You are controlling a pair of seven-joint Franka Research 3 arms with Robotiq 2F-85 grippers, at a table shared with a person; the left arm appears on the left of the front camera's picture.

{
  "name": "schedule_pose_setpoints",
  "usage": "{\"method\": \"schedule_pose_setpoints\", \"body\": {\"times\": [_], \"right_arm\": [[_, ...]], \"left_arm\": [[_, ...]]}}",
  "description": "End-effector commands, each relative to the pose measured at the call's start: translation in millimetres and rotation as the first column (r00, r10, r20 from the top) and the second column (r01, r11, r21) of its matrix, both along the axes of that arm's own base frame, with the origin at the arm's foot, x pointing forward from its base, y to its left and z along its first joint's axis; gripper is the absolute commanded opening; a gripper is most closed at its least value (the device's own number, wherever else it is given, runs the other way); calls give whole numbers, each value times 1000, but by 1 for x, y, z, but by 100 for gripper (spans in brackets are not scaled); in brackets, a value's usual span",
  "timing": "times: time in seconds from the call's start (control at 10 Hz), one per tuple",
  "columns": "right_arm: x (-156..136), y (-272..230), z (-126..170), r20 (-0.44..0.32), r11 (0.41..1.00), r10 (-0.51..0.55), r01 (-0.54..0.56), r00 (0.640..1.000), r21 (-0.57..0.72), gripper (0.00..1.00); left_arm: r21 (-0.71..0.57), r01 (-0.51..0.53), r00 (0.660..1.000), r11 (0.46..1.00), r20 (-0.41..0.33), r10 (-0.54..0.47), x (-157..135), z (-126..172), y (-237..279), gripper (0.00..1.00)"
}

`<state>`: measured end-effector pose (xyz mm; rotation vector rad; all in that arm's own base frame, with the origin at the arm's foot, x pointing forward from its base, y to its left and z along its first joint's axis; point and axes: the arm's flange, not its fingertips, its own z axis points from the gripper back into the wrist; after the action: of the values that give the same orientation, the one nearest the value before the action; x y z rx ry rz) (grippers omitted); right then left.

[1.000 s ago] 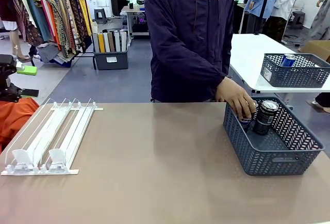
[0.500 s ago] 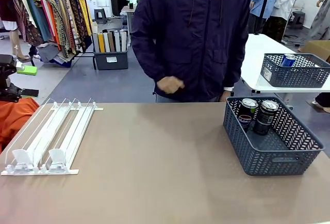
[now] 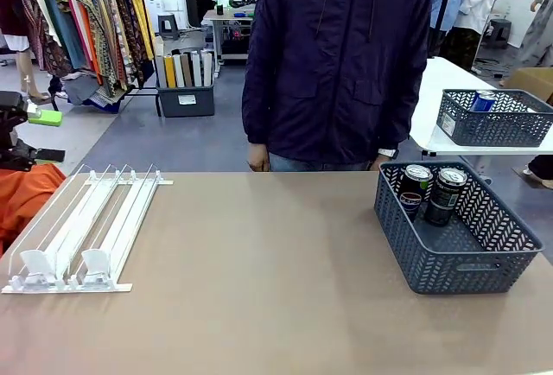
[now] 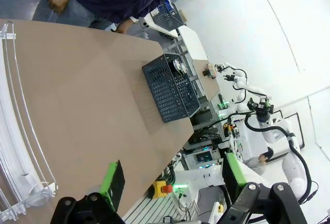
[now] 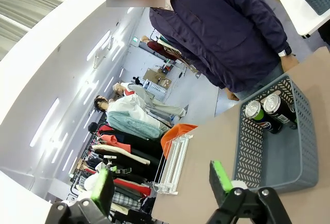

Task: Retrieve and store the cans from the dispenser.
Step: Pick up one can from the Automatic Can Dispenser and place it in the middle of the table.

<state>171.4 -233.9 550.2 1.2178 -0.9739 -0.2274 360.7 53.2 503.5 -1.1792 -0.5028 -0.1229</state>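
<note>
Three cans [image 3: 430, 192], two baskets [image 3: 458, 258], one dispenser [image 3: 82, 232].

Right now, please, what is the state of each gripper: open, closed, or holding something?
Left gripper: open, holding nothing.
Right gripper: open, holding nothing.

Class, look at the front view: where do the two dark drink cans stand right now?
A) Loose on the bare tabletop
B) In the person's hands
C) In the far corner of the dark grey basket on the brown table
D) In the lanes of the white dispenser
C: both cans stand upright, side by side, in the far corner of the dark grey basket; the dispenser has bare lanes.
</note>
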Motion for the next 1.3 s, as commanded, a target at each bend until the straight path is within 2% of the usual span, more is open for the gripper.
{"method": "schedule_pose_setpoints", "body": {"times": [0.0,1.2], "right_arm": [[3,1,2,35,1000,0,0,999,-2,100],[3,1,2,35,1000,0,0,999,-2,100]], "left_arm": [[5,3,1000,1000,-9,-3,-4,2,2,100],[5,3,1000,1000,-9,-3,-4,2,2,100]]}}
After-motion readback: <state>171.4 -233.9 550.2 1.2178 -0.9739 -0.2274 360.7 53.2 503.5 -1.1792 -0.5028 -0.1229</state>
